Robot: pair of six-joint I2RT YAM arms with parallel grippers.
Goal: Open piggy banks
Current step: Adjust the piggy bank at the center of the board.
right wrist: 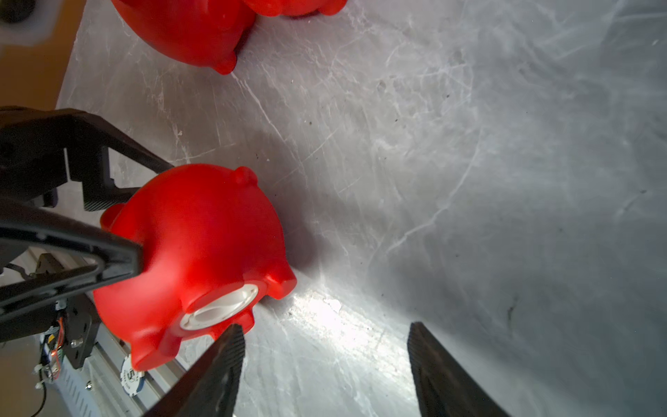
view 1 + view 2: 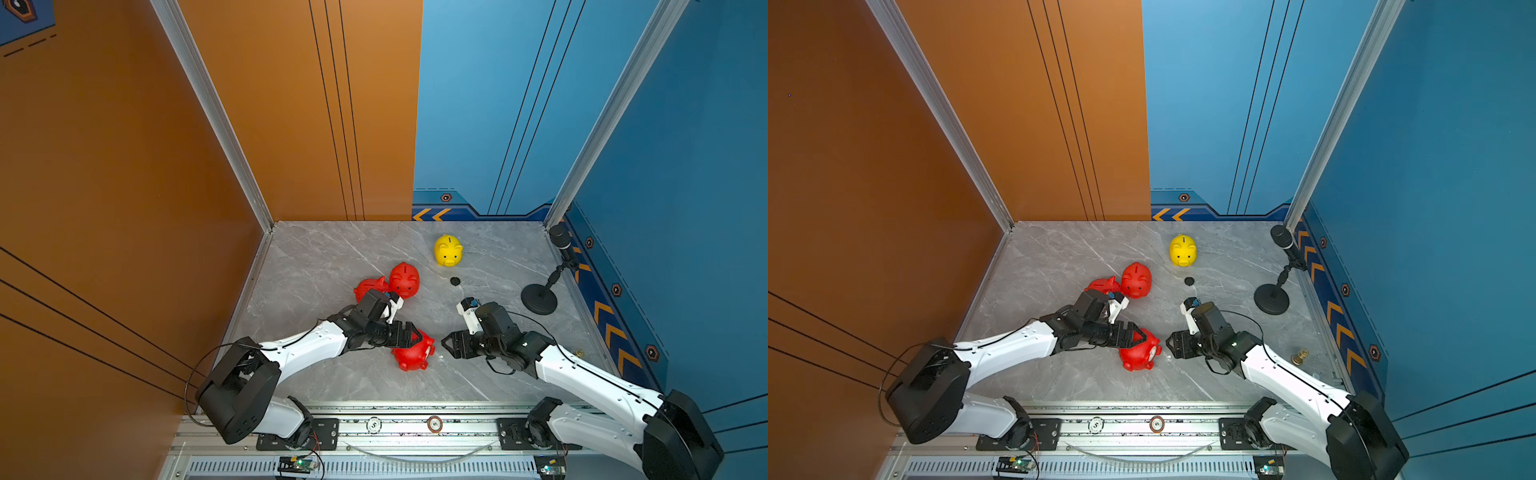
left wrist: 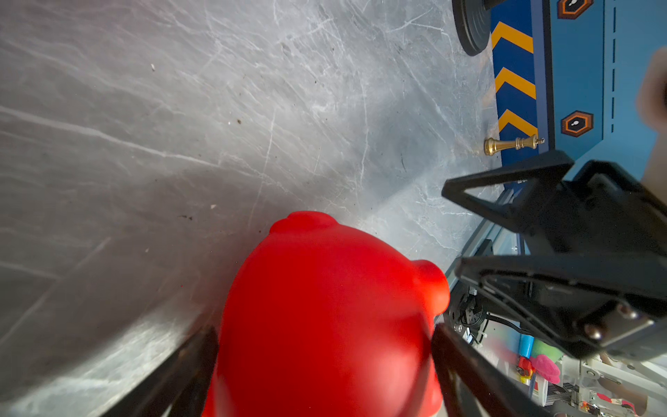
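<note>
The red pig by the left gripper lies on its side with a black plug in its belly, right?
No: the plug is white, not black, as the right wrist view shows. The red pig by the left gripper does lie on its side.

A: What colours are the piggy banks?
B: The front piggy bank (image 2: 414, 357), the back piggy bank (image 2: 405, 280) and the half-hidden piggy bank (image 2: 368, 286) are glossy red. The yellow piggy bank (image 2: 448, 250) has a dark slot.
A: And the plugs?
B: The belly plug (image 1: 220, 307) of the front one is white; the loose plug (image 2: 456, 281) is black.
A: The surroundings?
B: The table (image 2: 324, 257) is grey marble with pale veins. The orange wall (image 2: 124, 145) carries thin black lines; the blue wall (image 2: 478, 104) does too, edged by a navy band (image 2: 613, 328) of orange chevrons.
A: Anything else?
B: A black microphone stand (image 2: 539, 297) and a gold chess piece (image 3: 512, 144).
</note>
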